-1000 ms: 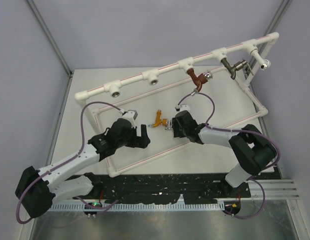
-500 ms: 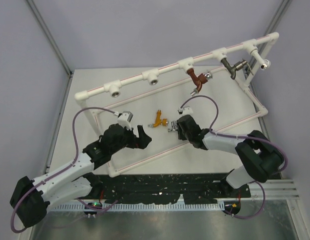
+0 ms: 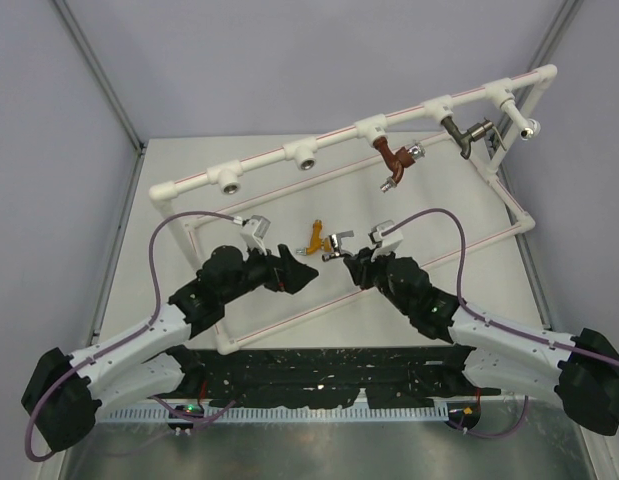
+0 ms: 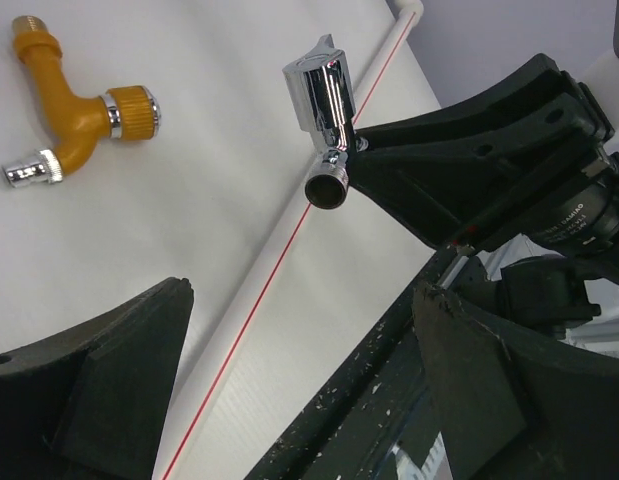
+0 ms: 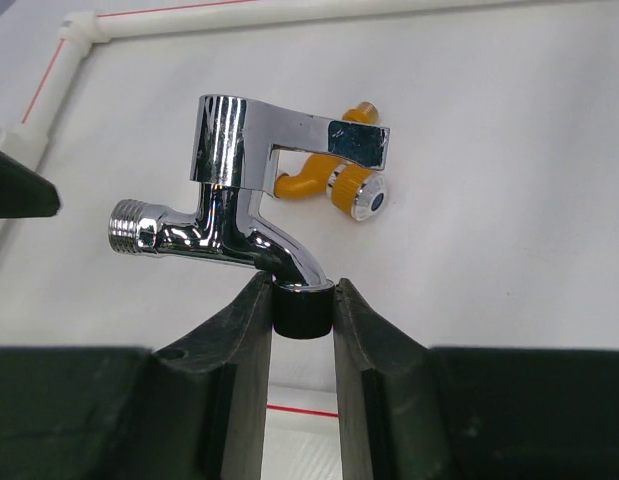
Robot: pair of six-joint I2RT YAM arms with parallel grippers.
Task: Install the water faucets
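My right gripper [image 5: 302,300] is shut on the black spout tip of the chrome silver faucet [image 5: 244,215] and holds it above the table; the faucet also shows in the top view [image 3: 338,242] and the left wrist view [image 4: 324,110]. The orange-yellow faucet [image 3: 316,237] lies on the table just behind it, seen too in the left wrist view [image 4: 79,115] and the right wrist view [image 5: 334,180]. The red-brown faucet [image 3: 394,160] and the dark grey faucet [image 3: 464,133] hang from tee sockets of the white pipe frame [image 3: 299,150]. My left gripper [image 3: 294,270] is open and empty, just left of the chrome faucet.
Two open tee sockets [image 3: 307,159] [image 3: 230,182] sit on the frame's top rail at the left. The frame's lower rail [image 4: 289,225] with a red stripe runs across the table under both grippers. A black strip [image 3: 319,365] lines the table's near edge.
My right gripper has lifted the chrome faucet off the table. My left gripper has moved right, toward the chrome faucet.
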